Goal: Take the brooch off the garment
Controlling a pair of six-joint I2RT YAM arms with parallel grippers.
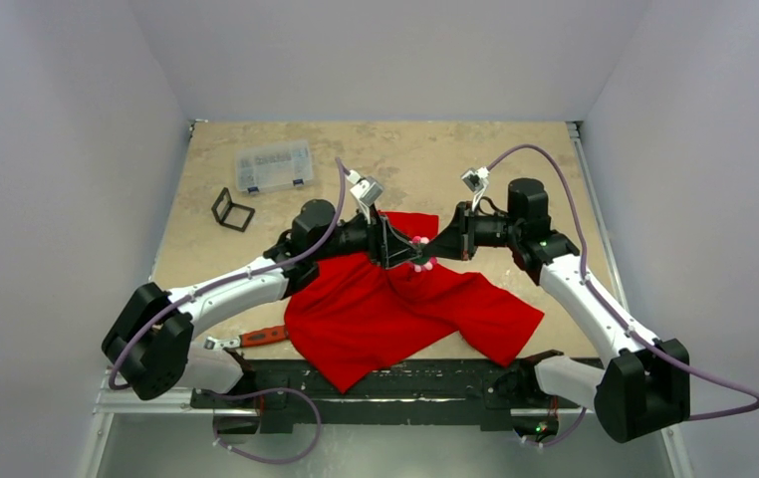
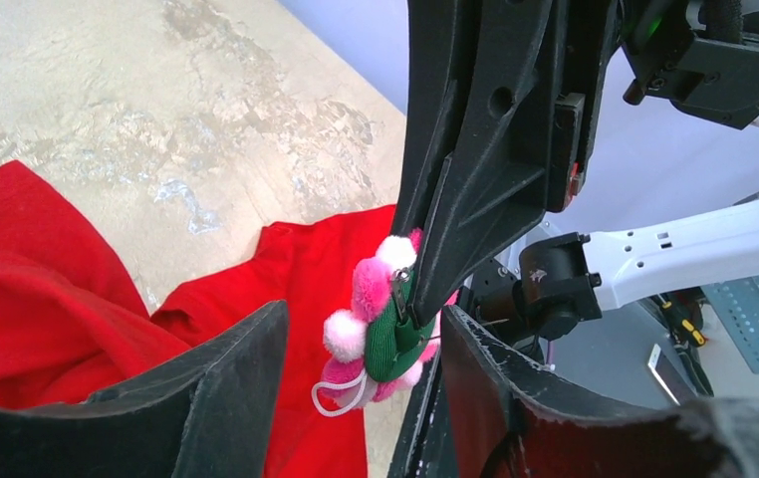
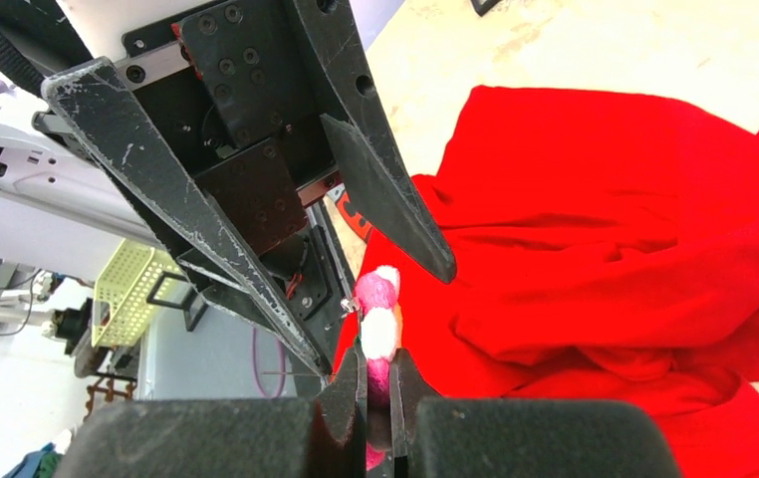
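The shirt [image 1: 395, 314] lies in the middle of the table [image 1: 435, 159], close to your side. Your two grippers meet above its far part. The left gripper [image 2: 366, 317] comes in from the left and the right gripper [image 3: 378, 370] from the right. The brooch [image 3: 379, 317] is up between them. The right gripper's fingers pinch it, and the left gripper's fingers stand apart, one on each side of it. At the far left of the table sits a box [image 1: 274, 166]. A small stand [image 1: 232, 210] is a bit nearer to you than the box. A wrench [image 1: 261, 337] lies right beside the shirt's left edge.
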